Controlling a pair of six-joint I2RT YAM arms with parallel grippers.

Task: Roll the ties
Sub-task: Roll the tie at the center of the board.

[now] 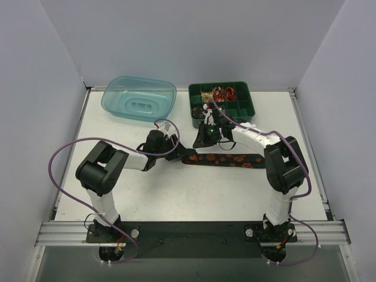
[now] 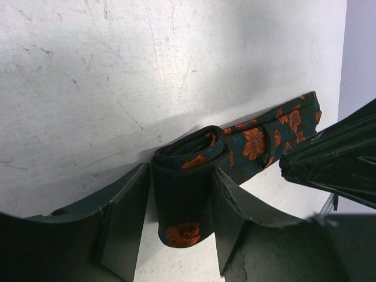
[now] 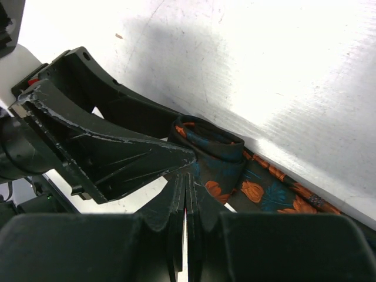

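Note:
One tie (image 1: 229, 159), black with orange flowers, lies flat across the middle of the table. Its left end is wound into a small roll (image 2: 188, 176). My left gripper (image 2: 181, 170) has a finger against each side of that roll and is shut on it; from above it shows at the tie's left end (image 1: 179, 154). The flat part of the tie (image 2: 276, 132) runs away to the right. My right gripper (image 3: 187, 170) is shut with nothing between its fingers, its tips a short way off from the roll (image 3: 211, 144). From above it sits just behind the tie (image 1: 202, 141).
A clear blue plastic tub (image 1: 140, 97) stands at the back left. A green compartment tray (image 1: 222, 100) at the back middle holds small orange and dark items. Purple cables (image 1: 64, 150) loop off both arms. Grey walls close in the table.

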